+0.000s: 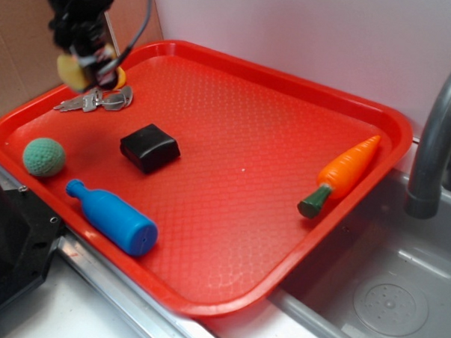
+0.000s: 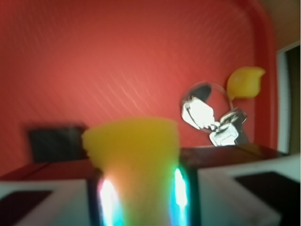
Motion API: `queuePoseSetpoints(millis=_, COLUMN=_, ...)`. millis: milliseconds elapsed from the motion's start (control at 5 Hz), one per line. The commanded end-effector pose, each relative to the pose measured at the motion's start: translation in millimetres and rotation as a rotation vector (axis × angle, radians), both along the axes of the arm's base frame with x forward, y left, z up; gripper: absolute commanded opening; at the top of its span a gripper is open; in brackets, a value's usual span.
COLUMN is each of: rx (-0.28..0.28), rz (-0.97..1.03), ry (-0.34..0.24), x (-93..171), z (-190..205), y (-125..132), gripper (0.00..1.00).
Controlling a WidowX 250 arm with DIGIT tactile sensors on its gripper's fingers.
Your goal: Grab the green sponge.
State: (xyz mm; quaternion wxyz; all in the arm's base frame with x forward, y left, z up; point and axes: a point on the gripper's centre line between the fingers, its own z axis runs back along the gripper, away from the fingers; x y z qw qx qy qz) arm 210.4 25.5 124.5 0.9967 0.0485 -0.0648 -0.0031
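Sponge [image 2: 132, 141], yellow foam, sits clamped between the gripper's [image 1: 86, 64] jaws, lifted above the red tray's [image 1: 271, 141] far left corner; keys [image 1: 101, 98] lie just below it, the black block [image 1: 149, 147] nearer the tray's middle

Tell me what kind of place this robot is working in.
Probably a toy kitchen counter set up for robot tests. A grey faucet curves over a sink beside a red tray holding a toy carrot and a blue bottle.
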Motion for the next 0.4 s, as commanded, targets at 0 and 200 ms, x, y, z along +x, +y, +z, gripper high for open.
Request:
queuePoseSetpoints(millis=0, rx=-0.031, rz=0.058, ry=-0.002, x=36.4, z=79.6, y=-62.3, gripper=0.00)
queuePoseSetpoints(millis=200, rx=-0.096, rz=0.044, ry=0.007, x=30.1, z=90.6, y=-76.1, gripper=0.00)
